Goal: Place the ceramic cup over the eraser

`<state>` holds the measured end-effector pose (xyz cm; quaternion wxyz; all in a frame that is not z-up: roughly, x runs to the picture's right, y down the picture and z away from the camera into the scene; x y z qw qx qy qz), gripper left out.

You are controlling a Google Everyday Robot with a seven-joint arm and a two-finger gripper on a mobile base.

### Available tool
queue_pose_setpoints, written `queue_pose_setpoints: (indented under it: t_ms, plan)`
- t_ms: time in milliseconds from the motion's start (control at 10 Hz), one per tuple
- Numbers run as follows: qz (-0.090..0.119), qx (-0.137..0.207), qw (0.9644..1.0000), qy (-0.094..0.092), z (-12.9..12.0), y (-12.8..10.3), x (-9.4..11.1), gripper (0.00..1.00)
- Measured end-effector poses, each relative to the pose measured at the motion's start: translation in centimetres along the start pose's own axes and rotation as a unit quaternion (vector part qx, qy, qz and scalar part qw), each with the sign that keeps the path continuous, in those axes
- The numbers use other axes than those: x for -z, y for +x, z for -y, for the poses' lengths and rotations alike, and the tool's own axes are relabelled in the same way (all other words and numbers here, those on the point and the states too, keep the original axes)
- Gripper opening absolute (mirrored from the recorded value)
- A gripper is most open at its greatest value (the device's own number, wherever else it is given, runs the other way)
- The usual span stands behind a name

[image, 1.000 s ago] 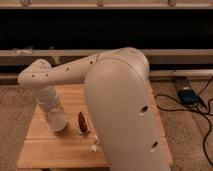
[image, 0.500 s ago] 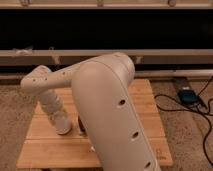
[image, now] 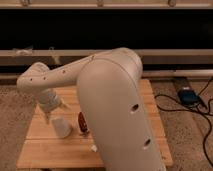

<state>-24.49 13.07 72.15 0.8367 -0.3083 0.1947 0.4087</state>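
Low over the left half of the wooden table [image: 45,150], at about 9 o'clock from the table's middle: the gripper [image: 53,113], hanging from a pale wrist at the end of the white arm [image: 110,105]. Directly below it, toward 5 o'clock: the ceramic cup [image: 61,128], white, standing clear of the gripper's tip and low to the boards. Neither gripped nor touching. Width of the tool's grip: wide open.

Just beside the cup at 3 o'clock, apart by a thin strip of wood: 1 dark reddish-brown elongated object [image: 82,122], lying on the table, partly behind the arm's bulk. Further toward 5 o'clock from that, near the table's front edge: 1 small white scrap [image: 93,148].

Filling the middle and right of the view: the arm's big upper link, covering much of the table. Off the table at 3 o'clock, on the speckled floor: 1 blue device [image: 187,95] with black cables [image: 202,107] trailing around it.
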Motion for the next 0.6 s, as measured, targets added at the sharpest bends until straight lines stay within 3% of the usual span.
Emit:
queue_pose_setpoints:
  t_ms: [600]
  plan:
    - [0.051, -0.011, 0.9986, 0.011, 1.0, 0.9, 4.7, 0.8]
